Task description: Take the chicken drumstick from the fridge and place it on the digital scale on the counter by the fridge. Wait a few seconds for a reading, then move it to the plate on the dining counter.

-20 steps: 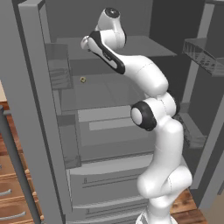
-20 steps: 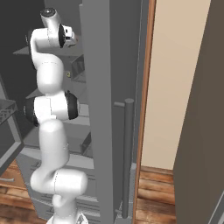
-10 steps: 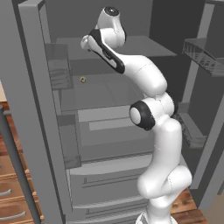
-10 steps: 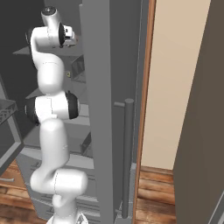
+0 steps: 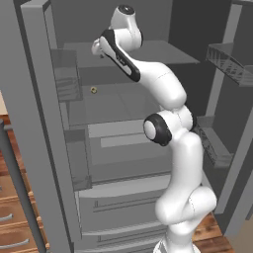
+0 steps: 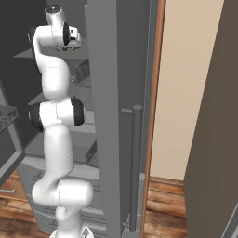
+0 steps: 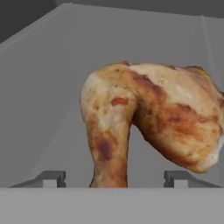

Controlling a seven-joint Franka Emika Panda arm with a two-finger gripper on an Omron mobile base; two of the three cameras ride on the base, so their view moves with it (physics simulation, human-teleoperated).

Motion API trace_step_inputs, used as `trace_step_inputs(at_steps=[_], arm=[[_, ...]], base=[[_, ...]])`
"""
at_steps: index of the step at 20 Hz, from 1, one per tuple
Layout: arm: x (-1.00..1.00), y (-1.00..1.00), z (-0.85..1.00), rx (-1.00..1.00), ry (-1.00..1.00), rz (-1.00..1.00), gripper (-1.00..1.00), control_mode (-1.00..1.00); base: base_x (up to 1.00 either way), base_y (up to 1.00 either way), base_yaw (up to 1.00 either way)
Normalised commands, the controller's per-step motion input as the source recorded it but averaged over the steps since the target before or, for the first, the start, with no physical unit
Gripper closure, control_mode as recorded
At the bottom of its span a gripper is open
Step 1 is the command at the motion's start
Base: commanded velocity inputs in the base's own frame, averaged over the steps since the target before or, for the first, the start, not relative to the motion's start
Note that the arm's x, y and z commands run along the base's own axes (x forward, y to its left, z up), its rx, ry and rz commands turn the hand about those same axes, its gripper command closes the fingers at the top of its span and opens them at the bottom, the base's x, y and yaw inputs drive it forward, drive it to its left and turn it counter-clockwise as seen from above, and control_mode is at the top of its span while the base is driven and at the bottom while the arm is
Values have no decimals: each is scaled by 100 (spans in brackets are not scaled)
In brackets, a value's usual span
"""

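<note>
The chicken drumstick [image 7: 148, 118], golden-brown and lumpy, lies on a grey shelf of the fridge [image 5: 34, 99] and looms close in the hand view. My gripper [image 7: 112, 179] is open. Its two dark fingertips [image 7: 52, 178] stand wide apart on either side of the drumstick's narrow end, with a gap on each side. In the left base view my arm reaches up into the fridge's upper compartment, hand [image 5: 99, 47] at the top shelf. The digital scale, the plate and the dining counter are out of view.
A tiny yellowish item [image 5: 93, 89] sits on a lower shelf. Open fridge doors with bins [image 5: 230, 64] flank the arm on both sides. A door with a long bar handle [image 6: 135, 162] stands right of the arm. Light wooden drawers [image 5: 7, 212] show at lower left.
The arm's elbow has shifted slightly to the left; the hand stays at the top shelf. Nothing else has moved.
</note>
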Motion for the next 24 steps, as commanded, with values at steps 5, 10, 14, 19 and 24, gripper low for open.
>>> trace_step_inputs(at_steps=[5,10,14,19,24], arm=[[0,0,-18,0,3,0,100,-100],[0,0,-17,0,0,0,100,-100],[0,0,-17,0,0,0,100,-100],[-38,-11,-14,0,-4,0,100,-100],[-75,-36,-21,4,-11,0,100,-100]], base=[[0,0,0],[0,0,0],[0,0,0],[0,0,0],[0,0,0]])
